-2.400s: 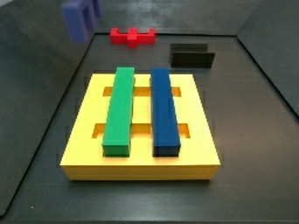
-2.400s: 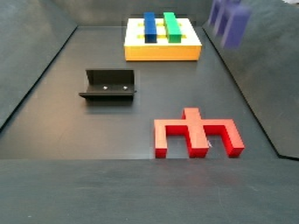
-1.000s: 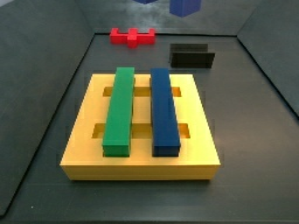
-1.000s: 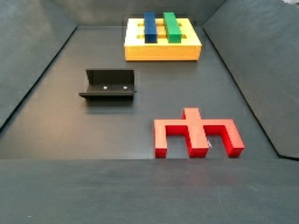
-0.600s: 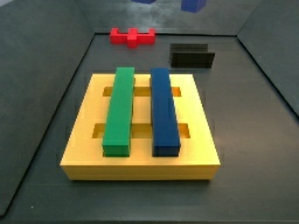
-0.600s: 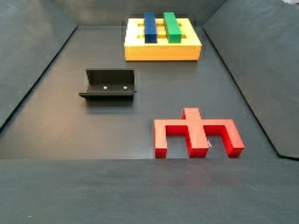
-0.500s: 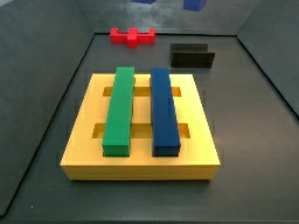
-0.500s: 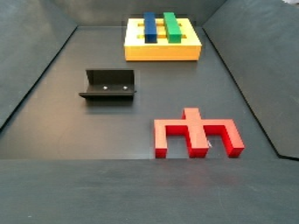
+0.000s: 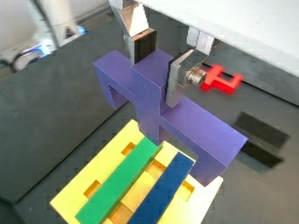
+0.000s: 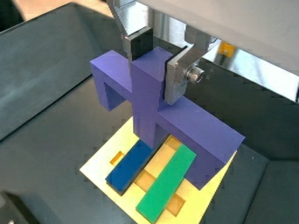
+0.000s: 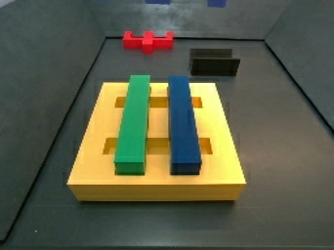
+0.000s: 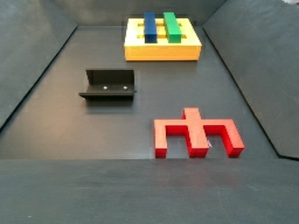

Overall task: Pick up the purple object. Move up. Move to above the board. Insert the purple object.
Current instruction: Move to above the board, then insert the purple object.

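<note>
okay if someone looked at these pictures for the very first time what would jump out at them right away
The big purple comb-shaped block stands out first, clamped between the silver fingers of the gripper and hanging high above the floor in both wrist views. Below it lies the yellow slotted board, with a green bar and a blue bar side by side in it. A red comb-shaped block lies alone on the dark floor, apart from the dark L-shaped fixture.

Pincer [image 9: 159,59] gripping purple object [image 9: 163,118] above board [image 9: 111,179], two bars [image 11: 156,122] on board
</note>
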